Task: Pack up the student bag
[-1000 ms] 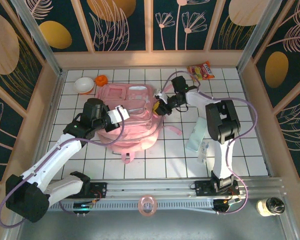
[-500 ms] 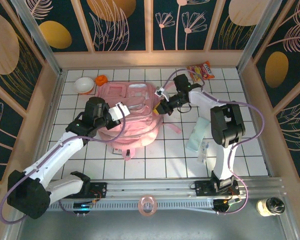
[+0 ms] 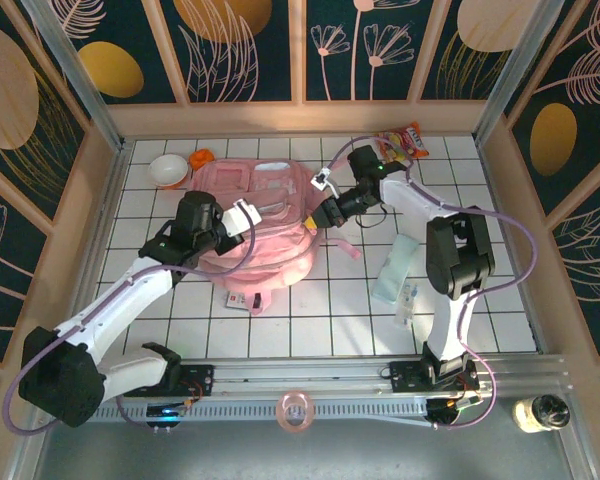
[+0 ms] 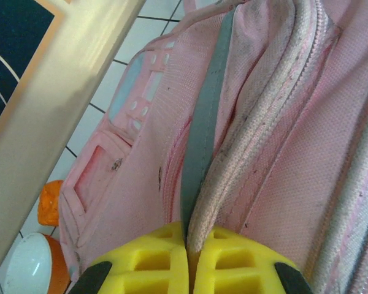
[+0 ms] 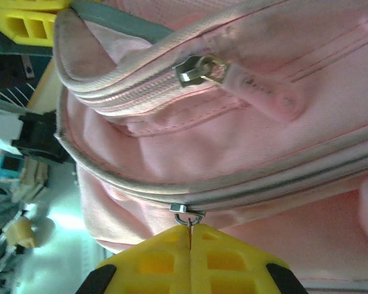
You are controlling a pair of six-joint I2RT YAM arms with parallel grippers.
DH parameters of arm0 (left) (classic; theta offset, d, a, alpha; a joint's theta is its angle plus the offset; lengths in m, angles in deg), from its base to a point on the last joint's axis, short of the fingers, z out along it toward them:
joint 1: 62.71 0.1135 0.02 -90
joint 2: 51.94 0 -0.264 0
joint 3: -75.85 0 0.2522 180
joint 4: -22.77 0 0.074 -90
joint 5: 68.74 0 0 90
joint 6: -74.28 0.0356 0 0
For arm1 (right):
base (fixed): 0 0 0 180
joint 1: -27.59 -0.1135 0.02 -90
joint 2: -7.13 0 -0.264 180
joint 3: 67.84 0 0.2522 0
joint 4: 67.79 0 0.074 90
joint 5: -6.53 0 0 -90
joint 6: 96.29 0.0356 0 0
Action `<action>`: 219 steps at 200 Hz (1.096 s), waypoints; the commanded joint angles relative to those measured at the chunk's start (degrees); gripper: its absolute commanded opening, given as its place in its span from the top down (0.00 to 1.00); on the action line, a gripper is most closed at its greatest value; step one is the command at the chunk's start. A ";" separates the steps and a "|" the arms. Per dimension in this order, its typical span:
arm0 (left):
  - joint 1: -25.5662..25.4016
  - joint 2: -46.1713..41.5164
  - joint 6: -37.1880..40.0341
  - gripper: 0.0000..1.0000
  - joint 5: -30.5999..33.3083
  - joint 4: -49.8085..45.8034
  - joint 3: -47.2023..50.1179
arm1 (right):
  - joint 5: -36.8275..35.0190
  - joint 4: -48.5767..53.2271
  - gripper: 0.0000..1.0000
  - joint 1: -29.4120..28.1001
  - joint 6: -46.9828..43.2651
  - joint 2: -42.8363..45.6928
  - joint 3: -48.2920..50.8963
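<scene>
The student bag (image 3: pixel 260 225) lies flat on the tiled table (image 3: pixel 480 300), left of centre and up toward the far wall, with an arm at each side of it. The left gripper (image 4: pixel 190 245) is clamped tight on the grey band (image 4: pixel 202 141) along the bag's edge. In the right wrist view, the right gripper (image 5: pixel 190 236) has its yellow pads pressed together on the thin zip tab (image 5: pixel 189 225) hanging from a metal slider. It looks to me like the zip is about to be drawn open. To do that well, the right arm should pull along the line of the zip rather than up or outward. The left arm should hold its band steady against that pull, so that the slider travels and the soft bag doesn't bunch up or get dragged. Compared with a second ago, the whole bag has slid a little toward the far wall, crowding the orange thing (image 3: pixel 200 156) beside the white bowl (image 3: pixel 167 170). The left gripper has gone with it, and the right one has finished closing.
</scene>
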 commanded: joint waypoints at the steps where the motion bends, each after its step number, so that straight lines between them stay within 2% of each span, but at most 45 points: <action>1: 0.33 0.21 -8.54 1.00 1.76 7.93 -3.67 | 4.58 0.46 1.00 -1.16 6.29 5.10 1.56; 26: -2.60 1.46 -13.98 1.00 0.41 9.74 -4.17 | 3.94 -7.29 1.00 -1.68 15.58 8.73 5.68; 56: -6.61 5.27 -19.23 1.00 2.46 9.76 -6.78 | 1.79 -16.90 1.00 -3.06 26.97 14.37 11.67; 91: -10.23 9.03 -30.63 1.00 0.66 15.09 -10.31 | -4.38 -21.61 1.00 -4.63 36.16 18.72 17.49; 127: -12.34 12.85 -43.83 1.00 2.15 21.45 -13.01 | -9.81 -26.10 1.00 -7.30 44.80 22.17 20.14; 165: -14.94 16.25 -57.29 1.00 7.82 28.27 -14.53 | -17.47 -31.75 1.00 -9.43 53.98 26.31 24.65; 219: -16.69 21.59 -70.00 1.00 17.67 31.49 -21.42 | -32.22 -38.62 1.00 -14.73 65.65 32.05 31.06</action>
